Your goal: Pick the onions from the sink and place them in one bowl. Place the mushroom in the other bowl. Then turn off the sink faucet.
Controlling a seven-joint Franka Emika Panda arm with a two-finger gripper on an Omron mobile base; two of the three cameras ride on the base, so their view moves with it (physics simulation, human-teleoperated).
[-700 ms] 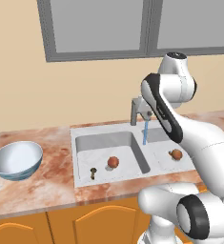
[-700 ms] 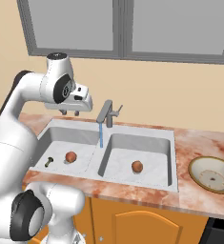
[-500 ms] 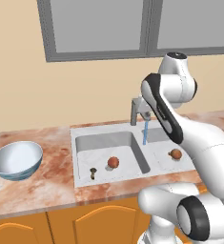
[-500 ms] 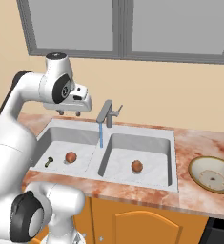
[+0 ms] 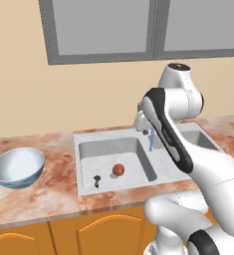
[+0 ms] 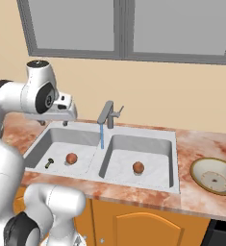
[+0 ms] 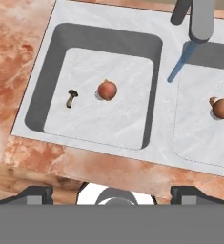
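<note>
Nothing is done yet: both onions (image 7: 107, 89) and the mushroom (image 7: 72, 97) lie in the sink (image 7: 166, 119), water runs from the sink faucet (image 6: 108, 113), both bowls sit empty on the bench (image 5: 49, 174), and the end effector (image 6: 53, 123), fingers apart, hovers empty.

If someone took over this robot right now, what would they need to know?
Gripper: open, empty, high over the sink.
Left basin: one onion with the mushroom beside it. Right basin: the other onion.
Blue-and-white bowl sits on the counter left of the sink, tan bowl to its right.
Faucet is running.
Done: nothing.
Left: both onions into one bowl, mushroom into the other, faucet off.
</note>
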